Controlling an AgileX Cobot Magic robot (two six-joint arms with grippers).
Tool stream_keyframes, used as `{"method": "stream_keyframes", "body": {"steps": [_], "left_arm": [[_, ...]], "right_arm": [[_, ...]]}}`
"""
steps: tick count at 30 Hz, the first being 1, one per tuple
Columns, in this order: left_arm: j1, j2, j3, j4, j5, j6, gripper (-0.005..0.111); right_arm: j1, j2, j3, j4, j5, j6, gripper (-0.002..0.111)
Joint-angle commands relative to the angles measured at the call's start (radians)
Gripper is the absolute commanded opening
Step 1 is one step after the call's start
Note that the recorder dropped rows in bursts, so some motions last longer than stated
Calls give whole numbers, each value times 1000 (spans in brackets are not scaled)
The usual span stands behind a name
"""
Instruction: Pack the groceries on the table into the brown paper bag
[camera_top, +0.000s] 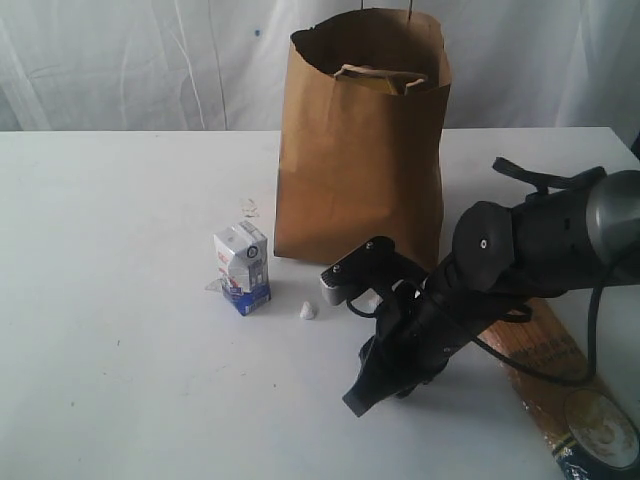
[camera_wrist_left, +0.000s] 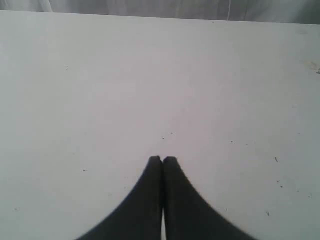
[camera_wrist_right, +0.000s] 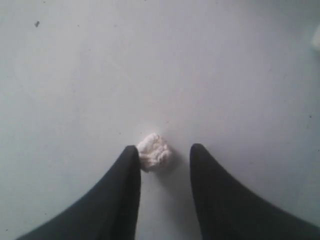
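The brown paper bag (camera_top: 362, 150) stands upright at the back middle of the table (camera_top: 120, 380), its mouth open. The small white-blue carton (camera_top: 242, 267) stands left of the bag's foot. The long spaghetti packet (camera_top: 540, 365) lies at the right, partly under my right arm, with a round label at its dark-blue near end. My right gripper (camera_top: 357, 400) (camera_wrist_right: 164, 147) is open and low over the table, and a tiny white crumb (camera_wrist_right: 154, 152) touches one fingertip. My left gripper (camera_wrist_left: 162, 159) is shut on nothing over bare tabletop. The other groceries are out of view.
Another white crumb (camera_top: 308, 311) lies between the carton and my right arm. Small scraps (camera_top: 248, 208) lie near the bag's left foot. A white curtain (camera_top: 120, 60) hangs behind the table.
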Motion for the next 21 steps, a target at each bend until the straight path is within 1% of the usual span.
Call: {"method": "stream_keyframes", "body": {"steps": [1, 3, 5, 6, 7, 8, 9, 11, 14, 20, 21], "left_arm": [[-8, -6, 3, 7, -3, -1, 0], [-8, -6, 3, 7, -3, -1, 0], [-8, -6, 3, 7, -3, -1, 0], [-8, -6, 3, 7, -3, -1, 0], [-8, -6, 3, 7, -3, -1, 0], [-8, -6, 3, 7, -3, -1, 0], [-8, -6, 3, 7, -3, -1, 0], [-8, -6, 3, 7, -3, -1, 0], [-8, -6, 3, 7, -3, -1, 0], [-8, -6, 3, 7, -3, -1, 0], [-8, -6, 3, 7, -3, -1, 0]], "right_arm": [[1, 2, -2, 10, -1, -11, 31], [1, 2, -2, 10, 3, -19, 31], [1, 2, -4, 10, 7, -19, 26], [1, 2, -9, 10, 16, -19, 21], [1, 2, -20, 10, 40, -19, 9], [1, 2, -31, 10, 57, -19, 2], [1, 2, -52, 10, 101, -19, 0], [1, -4, -95, 10, 172, -10, 0], [1, -47, -127, 8, 225, 30, 0], [1, -67, -110, -18, 208, 30, 1], [1, -40, -102, -18, 208, 12, 5]]}}
